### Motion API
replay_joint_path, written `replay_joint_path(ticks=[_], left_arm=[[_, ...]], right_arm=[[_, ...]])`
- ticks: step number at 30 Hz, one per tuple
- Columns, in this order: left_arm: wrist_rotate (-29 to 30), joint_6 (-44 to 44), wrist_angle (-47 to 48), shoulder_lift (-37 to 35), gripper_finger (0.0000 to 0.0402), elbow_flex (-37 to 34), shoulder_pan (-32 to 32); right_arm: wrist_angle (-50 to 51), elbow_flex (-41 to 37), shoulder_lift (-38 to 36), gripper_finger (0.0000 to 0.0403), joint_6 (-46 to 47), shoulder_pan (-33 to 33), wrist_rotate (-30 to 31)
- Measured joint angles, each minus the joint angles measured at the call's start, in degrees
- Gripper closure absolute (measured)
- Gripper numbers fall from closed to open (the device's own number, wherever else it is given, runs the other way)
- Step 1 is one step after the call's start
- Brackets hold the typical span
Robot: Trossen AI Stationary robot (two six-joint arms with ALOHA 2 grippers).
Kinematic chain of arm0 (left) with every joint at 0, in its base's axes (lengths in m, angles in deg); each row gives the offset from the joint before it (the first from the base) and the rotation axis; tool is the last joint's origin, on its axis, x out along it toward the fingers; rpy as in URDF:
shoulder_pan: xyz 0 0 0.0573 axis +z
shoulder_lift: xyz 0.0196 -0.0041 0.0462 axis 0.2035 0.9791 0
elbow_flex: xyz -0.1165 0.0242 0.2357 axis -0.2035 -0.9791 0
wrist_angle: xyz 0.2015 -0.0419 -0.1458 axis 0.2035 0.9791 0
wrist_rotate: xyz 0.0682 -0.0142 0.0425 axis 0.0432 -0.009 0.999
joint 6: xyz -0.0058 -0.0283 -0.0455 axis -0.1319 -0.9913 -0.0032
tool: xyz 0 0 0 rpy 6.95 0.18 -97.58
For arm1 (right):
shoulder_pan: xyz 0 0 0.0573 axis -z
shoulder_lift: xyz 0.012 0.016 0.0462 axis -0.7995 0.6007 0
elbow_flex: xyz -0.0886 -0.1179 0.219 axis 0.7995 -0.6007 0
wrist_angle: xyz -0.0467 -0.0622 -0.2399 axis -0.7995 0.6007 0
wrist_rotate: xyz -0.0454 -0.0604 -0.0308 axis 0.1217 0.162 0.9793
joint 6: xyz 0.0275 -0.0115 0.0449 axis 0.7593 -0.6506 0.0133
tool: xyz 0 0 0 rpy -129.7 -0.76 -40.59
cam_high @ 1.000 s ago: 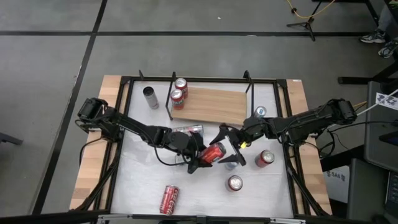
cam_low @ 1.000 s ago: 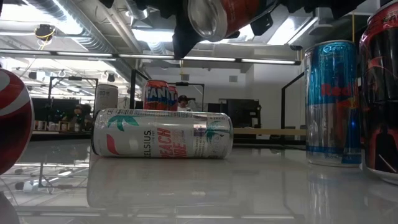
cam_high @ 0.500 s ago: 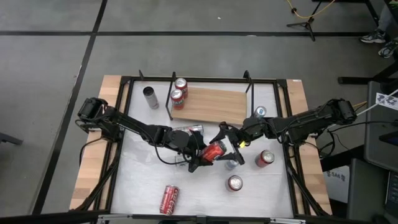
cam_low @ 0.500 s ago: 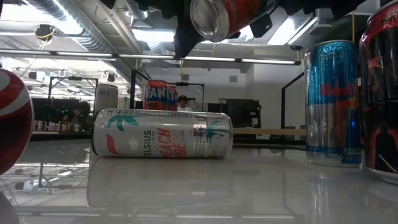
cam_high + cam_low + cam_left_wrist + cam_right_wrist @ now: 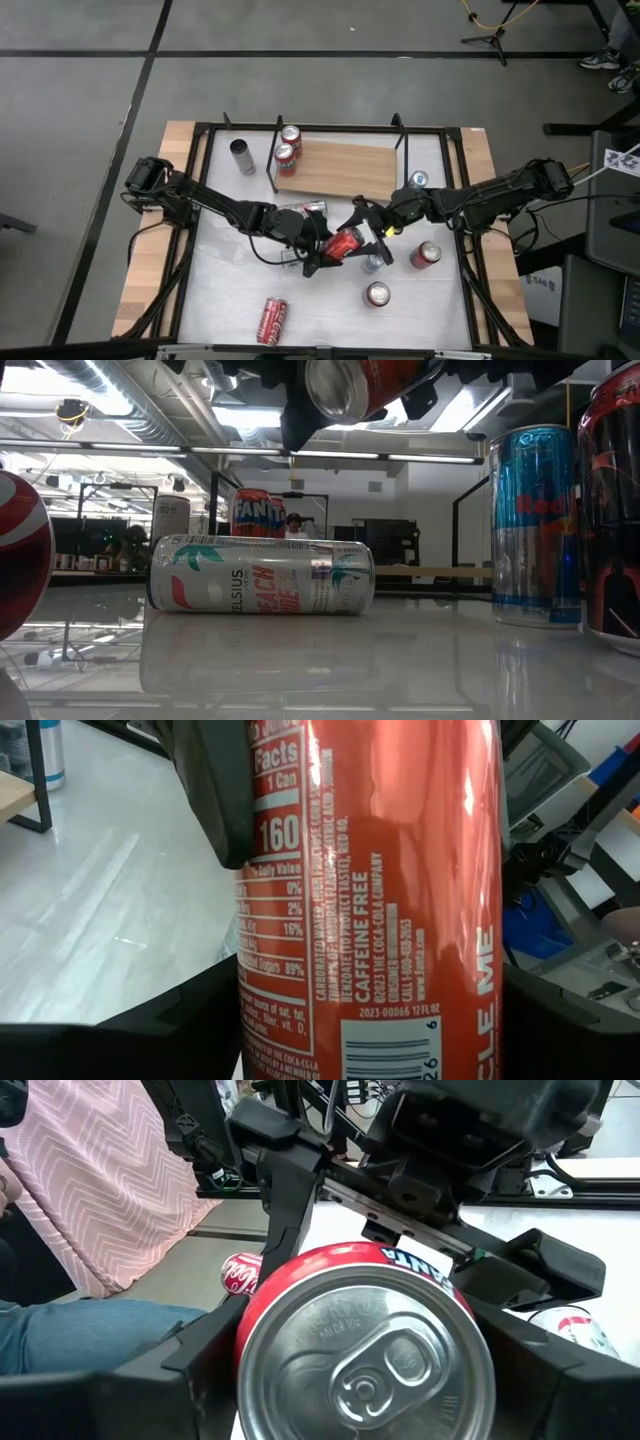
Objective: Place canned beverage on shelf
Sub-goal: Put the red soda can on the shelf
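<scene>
Both arms meet over the middle of the worktop (image 5: 230, 290), a red can (image 5: 343, 245) lifted between them, lying on its side in the air, clear of the surface.

Left gripper (image 5: 318, 254): its jaws sit on either side of the can's body — in the left wrist view the red can fills the frame, nutrition label readable, with a dark finger (image 5: 215, 790) against its side. Jaws clamped on the red can.

Right gripper (image 5: 372, 240): comes in from the right edge side, jaws around the can's top end. The right wrist view looks straight at the lid and pull tab, dark fingers (image 5: 180, 1370) flanking it on both sides; whether they press the can or only bracket it I cannot tell.

Shelf (image 5: 340, 168): wooden board near the far edge, two red cans (image 5: 288, 145) upright at its left end, the rest bare.

Also on the worktop — a white can (image 5: 260, 574) lying on its side mid-worktop, a dark can (image 5: 243, 156) upright near the far left corner, a blue can (image 5: 534, 525) upright, red cans toward the near edge (image 5: 272, 320).
</scene>
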Motion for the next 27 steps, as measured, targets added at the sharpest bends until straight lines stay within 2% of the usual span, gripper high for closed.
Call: replay_joint_path(ticks=[14,18,24,27], left_arm=[[-0.18,2.66,0.21,-0.02,0.0076,0.0,0.43],[-4.4,2.76,0.82,-0.02,0.0076,0.0,2.13],[-14.82,2.58,4.2,-0.09,0.0076,-0.02,5.6],[-17.25,2.38,5.86,-0.11,0.0076,-0.02,6.88]], right_arm=[[1.33,0.0,0.02,0.0114,1.75,0.02,-0.67],[3.26,0.02,0.02,0.0117,3.12,0.11,-0.48],[5.78,0.04,0.04,0.0114,3.14,-0.04,-0.61],[9.4,1.64,0.04,0.0116,3.16,0.0,0.57]])
